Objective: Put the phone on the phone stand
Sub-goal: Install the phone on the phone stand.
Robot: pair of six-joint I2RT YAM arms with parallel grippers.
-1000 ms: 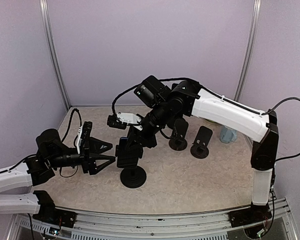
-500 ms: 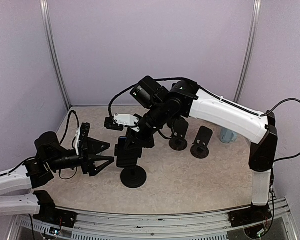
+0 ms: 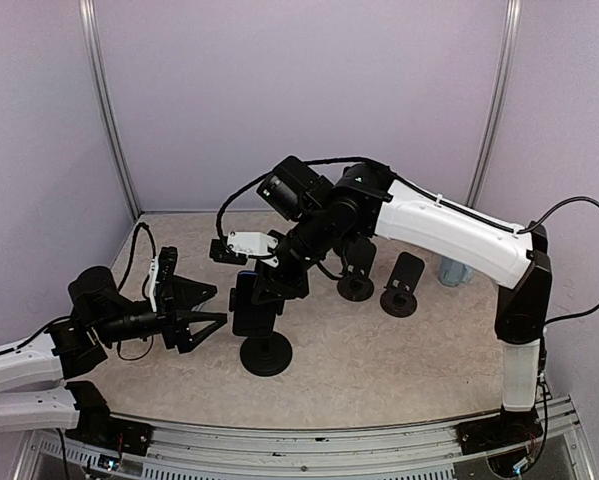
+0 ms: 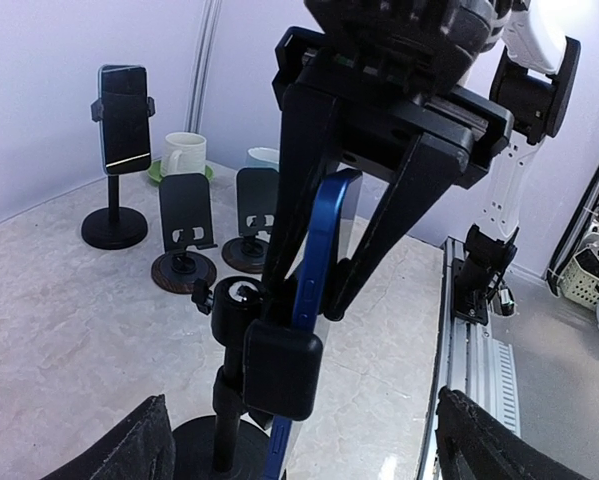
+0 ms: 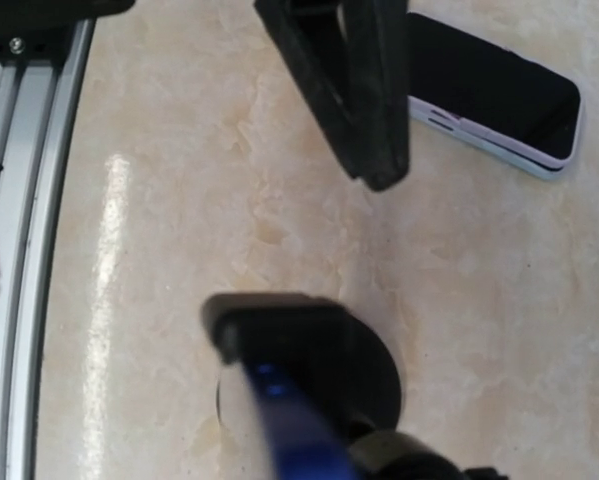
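A blue-edged phone [image 3: 249,308] stands upright in the clamp of a black phone stand [image 3: 266,355] at the table's centre-left. In the left wrist view the phone [image 4: 324,240] sits inside the clamp block [image 4: 284,370]. My right gripper [image 3: 272,283] comes down from above, and its fingers [image 4: 297,180] are opening on either side of the phone's upper half. The right wrist view shows the blurred blue edge [image 5: 289,430] over the stand's round base [image 5: 374,365]. My left gripper [image 3: 222,305] is open and empty just left of the stand, its fingers [image 4: 144,445] apart.
Two small empty black stands [image 3: 356,270] [image 3: 404,285] and a pale cup [image 3: 454,268] stand at the right. Another stand holding a phone [image 4: 124,120] and a mug [image 4: 184,152] are at the back. A white-edged phone [image 5: 499,100] lies flat on the table. A metal rail [image 3: 299,440] runs along the near edge.
My right arm has shifted slightly left over the stand. My left arm has barely moved. The phone has stayed at the stand.
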